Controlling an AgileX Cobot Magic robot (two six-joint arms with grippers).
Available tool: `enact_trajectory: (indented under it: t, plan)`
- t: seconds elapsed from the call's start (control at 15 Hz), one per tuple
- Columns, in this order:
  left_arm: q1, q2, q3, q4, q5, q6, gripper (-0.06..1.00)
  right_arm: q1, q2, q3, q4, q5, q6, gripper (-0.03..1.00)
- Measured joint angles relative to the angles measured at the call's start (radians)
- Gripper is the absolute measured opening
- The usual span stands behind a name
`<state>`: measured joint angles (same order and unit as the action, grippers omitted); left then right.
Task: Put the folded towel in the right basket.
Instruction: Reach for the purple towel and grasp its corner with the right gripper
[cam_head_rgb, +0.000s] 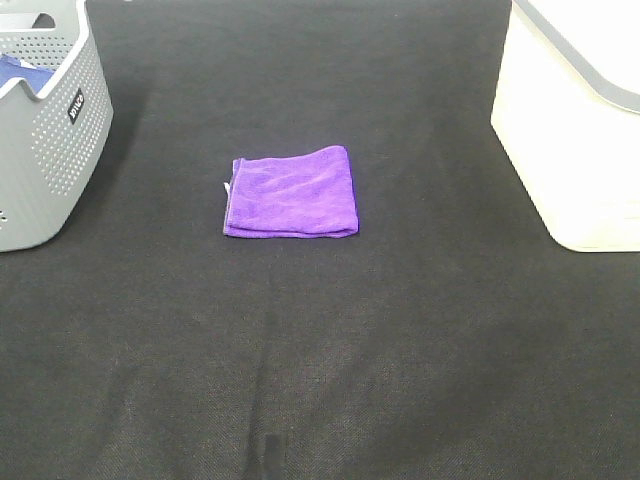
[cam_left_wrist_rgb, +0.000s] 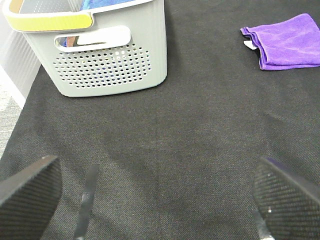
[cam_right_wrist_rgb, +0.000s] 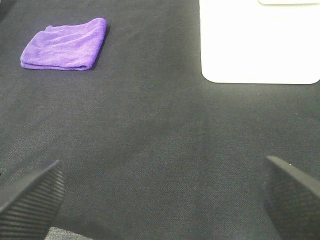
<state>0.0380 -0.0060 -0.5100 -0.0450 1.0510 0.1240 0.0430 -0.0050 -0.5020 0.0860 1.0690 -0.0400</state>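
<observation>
1. We see the towel (cam_head_rgb: 290, 192) folded flat on the desk (cam_head_rgb: 420, 340), about mid-desk, between the two baskets and well apart from both.
2. Right basket (cam_head_rgb: 575, 140), white, sits on the right. Left basket (cam_head_rgb: 50, 150), grey and perforated, sits on the left with blue cloth (cam_head_rgb: 22, 72) inside.
3. Left end effector (cam_left_wrist_rgb: 157, 200): jaws spread wide, holding nothing, over bare desk with the left basket ahead.
4. Right end effector (cam_right_wrist_rgb: 161, 200): jaws spread wide too, holding nothing, over bare desk with the right basket ahead.
</observation>
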Motion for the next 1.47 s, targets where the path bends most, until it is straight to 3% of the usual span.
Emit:
enact_trajectory:
  t: [1.47]
  plan:
    - [0.000,0.000,0.000,0.000,0.000,0.000,0.97,0.000,0.000,0.000,0.000,0.000,0.000,0.97]
